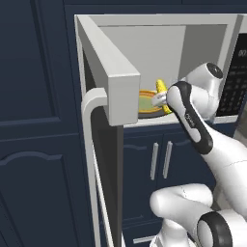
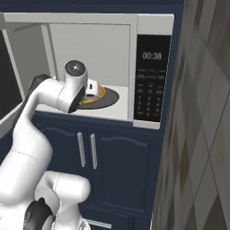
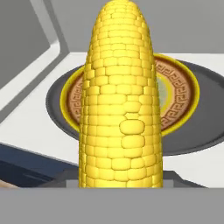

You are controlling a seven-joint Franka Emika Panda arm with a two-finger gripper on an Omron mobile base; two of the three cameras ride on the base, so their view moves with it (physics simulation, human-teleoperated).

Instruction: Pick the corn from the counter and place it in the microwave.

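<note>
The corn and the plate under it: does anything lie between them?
Nothing. In the hand view the corn hangs over the plate with no object between.

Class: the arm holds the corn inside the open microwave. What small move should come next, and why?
Probably lower slightly and open the gripper: the corn already hangs over the plate on the turntable in the microwave.

Arm links (image 1: 226, 159): glossy white, rounded, thick tubes.
Joints: black bands between the white segments.
Wrist cap (image 2: 75, 68): round, dark grey disc, small centre mark.
Forearm (image 1: 190, 118): black shell, faint pale lettering.
</note>
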